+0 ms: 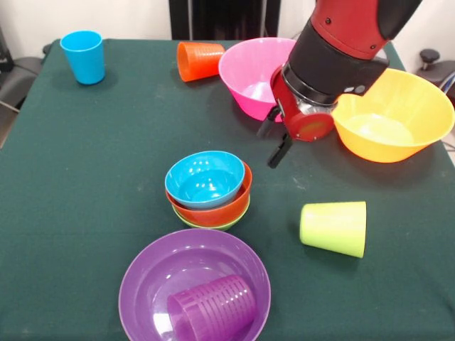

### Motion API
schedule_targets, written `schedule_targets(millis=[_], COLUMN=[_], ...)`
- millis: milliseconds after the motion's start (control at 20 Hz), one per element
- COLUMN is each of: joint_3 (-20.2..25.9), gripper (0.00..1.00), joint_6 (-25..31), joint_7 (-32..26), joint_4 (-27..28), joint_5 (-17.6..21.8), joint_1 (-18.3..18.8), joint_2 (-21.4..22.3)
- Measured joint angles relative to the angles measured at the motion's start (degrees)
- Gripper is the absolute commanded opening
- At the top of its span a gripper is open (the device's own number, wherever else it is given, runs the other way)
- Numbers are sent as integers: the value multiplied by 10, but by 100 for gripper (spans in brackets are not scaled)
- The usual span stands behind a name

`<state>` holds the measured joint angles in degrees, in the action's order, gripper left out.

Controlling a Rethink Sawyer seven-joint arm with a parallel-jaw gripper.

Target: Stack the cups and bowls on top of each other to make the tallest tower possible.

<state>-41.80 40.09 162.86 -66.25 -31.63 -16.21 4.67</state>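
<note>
No writing or brand readable anywhere. Gripper (273,141) fingers spread, empty, above table (85,177), just beyond nested bowls (207,188): blue in orange in green. Pink bowl (250,71) behind stack. Purple bowl (156,273) before stack, purple cup (212,307) lying inside.

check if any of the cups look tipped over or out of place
Three cups lie on their sides: the orange cup by the pink bowl, the lime green cup on the cloth, and the purple cup inside the purple bowl. Only the blue cup stands upright.
</note>
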Motion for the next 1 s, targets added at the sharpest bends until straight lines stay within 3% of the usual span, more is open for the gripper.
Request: schedule_targets(millis=[350, 550, 650, 800, 900, 950, 1000], joint_3=[2, 21, 49, 73, 106, 111, 136], gripper=[100, 100, 100, 100, 100, 100, 100], joint_6=[19, 57, 77, 80, 81, 81, 81], joint_7=[-1, -48, -120, -193, -284, -298, -361], joint_4=[0, 4, 4, 4, 3, 2, -3], joint_5=[11, 77, 128, 160, 184, 187, 195], joint_1=[4, 29, 58, 85, 118, 124, 147], joint_2=[17, 67, 116, 156, 202, 210, 242])
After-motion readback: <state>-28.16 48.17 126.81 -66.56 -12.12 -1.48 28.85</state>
